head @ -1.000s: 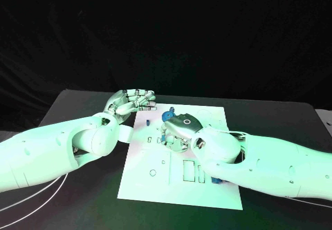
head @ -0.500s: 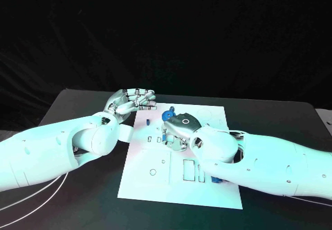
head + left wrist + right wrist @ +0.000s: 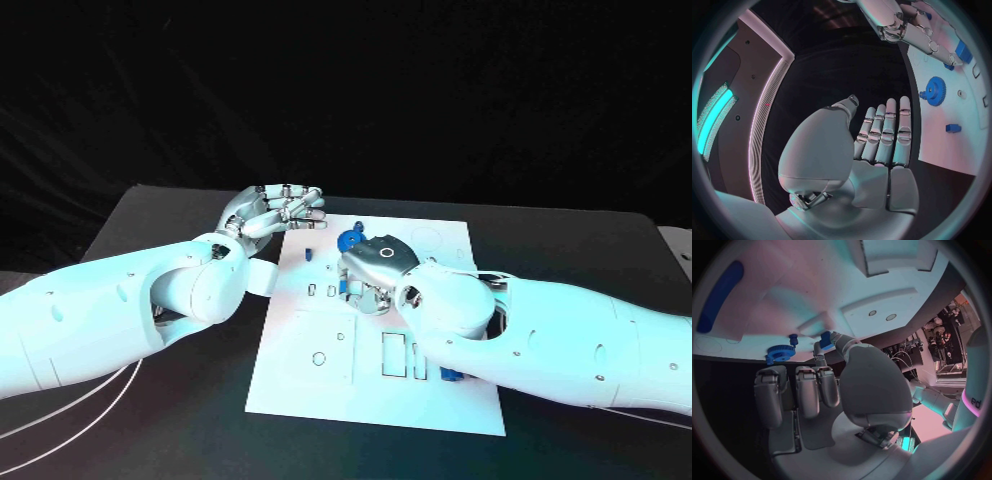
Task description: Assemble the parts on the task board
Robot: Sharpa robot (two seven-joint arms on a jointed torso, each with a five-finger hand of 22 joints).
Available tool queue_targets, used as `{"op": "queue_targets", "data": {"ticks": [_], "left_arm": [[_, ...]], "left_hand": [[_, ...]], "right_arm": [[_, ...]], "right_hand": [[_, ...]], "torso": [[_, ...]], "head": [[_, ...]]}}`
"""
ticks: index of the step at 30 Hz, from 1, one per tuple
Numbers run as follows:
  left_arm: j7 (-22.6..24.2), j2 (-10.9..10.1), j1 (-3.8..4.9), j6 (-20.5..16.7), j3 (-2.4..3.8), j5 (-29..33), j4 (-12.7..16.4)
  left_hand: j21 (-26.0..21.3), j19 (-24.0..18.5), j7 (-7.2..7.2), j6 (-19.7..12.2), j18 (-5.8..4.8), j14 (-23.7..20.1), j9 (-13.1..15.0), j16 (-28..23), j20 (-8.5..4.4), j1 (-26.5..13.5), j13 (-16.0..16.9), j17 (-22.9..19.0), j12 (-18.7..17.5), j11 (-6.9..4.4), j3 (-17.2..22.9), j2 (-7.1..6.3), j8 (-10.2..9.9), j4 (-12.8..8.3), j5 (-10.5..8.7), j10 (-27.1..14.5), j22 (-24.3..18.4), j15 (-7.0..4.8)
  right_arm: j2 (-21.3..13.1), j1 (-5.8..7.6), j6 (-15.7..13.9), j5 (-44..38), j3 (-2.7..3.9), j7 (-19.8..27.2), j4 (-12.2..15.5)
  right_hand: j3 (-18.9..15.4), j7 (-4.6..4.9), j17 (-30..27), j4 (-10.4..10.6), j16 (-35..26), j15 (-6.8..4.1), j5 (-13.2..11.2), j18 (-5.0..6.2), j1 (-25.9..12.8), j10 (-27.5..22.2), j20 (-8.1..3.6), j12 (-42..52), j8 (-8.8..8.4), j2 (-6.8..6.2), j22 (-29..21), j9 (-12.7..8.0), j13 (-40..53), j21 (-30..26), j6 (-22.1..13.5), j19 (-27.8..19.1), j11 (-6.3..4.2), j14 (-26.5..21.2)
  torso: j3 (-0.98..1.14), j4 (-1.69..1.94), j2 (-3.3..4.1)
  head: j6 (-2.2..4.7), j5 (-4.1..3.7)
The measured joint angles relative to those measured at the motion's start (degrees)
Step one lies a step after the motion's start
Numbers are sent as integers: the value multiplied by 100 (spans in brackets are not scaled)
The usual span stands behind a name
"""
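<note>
The task board [image 3: 433, 240] lies unchanged; right hand [image 3: 372, 272] still pinches a blue part [image 3: 826, 338].

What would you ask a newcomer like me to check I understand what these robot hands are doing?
1. True or false: the left hand holds a part.
2. Which hand pinches the small blue part? A) the left hand B) the right hand
3. Fill in: the toothed blue piece on the task board is a ____.

Key: 1 false, it is open beside the board; 2 B; 3 gear.
</note>
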Motion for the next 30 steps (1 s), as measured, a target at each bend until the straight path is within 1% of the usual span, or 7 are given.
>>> {"op": "queue_targets", "data": {"ticks": [11, 14, 17, 24, 26, 28, 30], "left_arm": [[-3, 0, 0, 1, 0, 0, -5], [-4, 0, 0, 1, 0, 0, -7], [-4, 0, 0, 1, 0, 0, -8], [-6, 0, 0, 1, 0, 0, -8], [-6, 0, 0, 1, 0, 0, -9], [-7, -1, 0, 1, 0, 0, -9], [-7, -1, 0, 2, 0, 0, -10]], "left_hand": [[0, 0, 0, 0, 0, 0, 0, 1, 0, 0, 0, -1, 0, 0, 0, 0, 0, 0, 0, 0, 0, 0], [0, 0, 0, 0, 0, 0, 0, 1, 0, 0, 0, -1, 0, 0, 0, 0, 0, 0, 0, 0, 0, 0], [0, 0, 0, 0, 0, 0, 0, 1, 0, 0, 0, -1, 0, 0, 0, 0, 0, 0, 0, 0, 1, 0], [0, 0, 0, 0, 0, 0, 0, 1, 0, 0, 0, 0, 0, 0, 2, 0, 0, -2, 0, 0, 1, 0], [0, 0, 0, 0, -1, 0, 0, 1, 0, 0, 0, 6, 0, 0, 16, 0, 0, -16, 0, 0, 1, 0], [0, 0, 0, 0, 0, 0, 0, 1, 0, 0, 0, 6, 0, 0, 16, 0, 0, -16, 0, 0, 1, 0], [0, 0, 0, 0, 0, 0, 0, 1, 0, 0, 0, 6, 0, 0, 16, 0, 0, -16, 0, 0, 1, 0]], "right_arm": [[8, 0, -3, -11, -1, 0, -6], [9, 0, -4, -12, -1, 0, -7], [10, 0, -4, -13, -1, 0, -10], [19, 0, -4, -15, -2, 5, -12], [20, 0, -4, -15, -2, 5, -12], [20, 0, -6, -16, -2, 6, -12], [20, 0, -6, -16, -2, 7, -12]], "right_hand": [[-31, -9, -1, 31, 0, 0, 0, 0, -62, 0, 0, -50, -26, -62, -1, 4, 0, 0, 9, 0, 0, 0], [-31, 22, -1, 31, 0, 0, 0, 0, -62, 0, 0, -50, -27, -62, -1, -6, 0, 0, -22, 0, 0, 0], [-31, 3, -1, 31, 0, 0, 1, 0, -92, 0, 0, -50, -27, -92, -1, -8, 0, 0, -43, 0, 0, 0], [-48, 53, -1, 48, 0, 0, 6, 0, -122, 20, 0, -73, -81, -122, -2, -19, 5, 0, -95, 0, 20, 0], [-63, 35, -1, 63, 0, 0, -14, 0, -139, 20, 0, -94, -97, -139, -2, -29, 4, 0, -115, 0, 20, 0], [-63, 72, -1, 62, 0, 0, -13, 0, -139, 20, 0, -94, -110, -139, -2, -39, 4, 0, -152, 0, 20, 0], [-63, 72, -1, 63, 0, 0, -14, 0, -159, 8, 0, -94, -120, -159, -2, -40, 4, 0, -152, 0, 32, 0]], "torso": [[1, 3, -1], [1, 3, -1], [1, 3, -1], [1, 0, -1], [1, 0, -1], [0, 0, 0], [1, 0, 0]], "head": [[-5, 7], [-6, 7], [-7, 7], [-7, 8], [-7, 8], [-7, 8], [-7, 8]]}}
